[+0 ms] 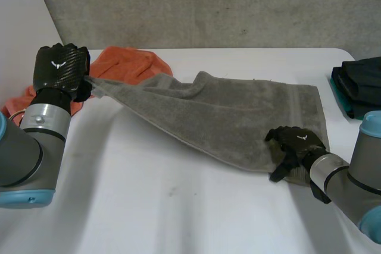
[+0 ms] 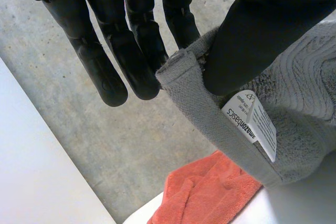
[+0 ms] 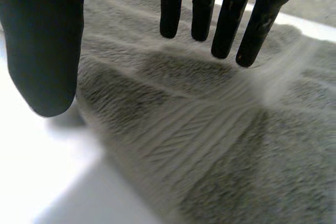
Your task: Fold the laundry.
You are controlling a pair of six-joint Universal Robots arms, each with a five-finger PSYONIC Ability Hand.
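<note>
A grey towel (image 1: 226, 111) lies stretched across the white table (image 1: 178, 206) from back left to front right. My left hand (image 1: 58, 66) holds its far left corner lifted off the table. In the left wrist view the thumb (image 2: 262, 35) pinches that corner of the towel (image 2: 299, 93) against straight fingers (image 2: 105, 72), beside a white label (image 2: 252, 124). My right hand (image 1: 296, 144) rests at the towel's front right corner. Its fingers (image 3: 231, 19) reach straight over the towel (image 3: 210, 129), and its thumb (image 3: 42, 51) stands apart over the edge.
An orange cloth (image 1: 128, 63) lies bunched behind the left hand at the table's back left, and it shows below the lifted corner as the orange cloth (image 2: 205, 192). Dark folded clothes (image 1: 363, 87) sit at the right edge. A grey floor runs behind the table.
</note>
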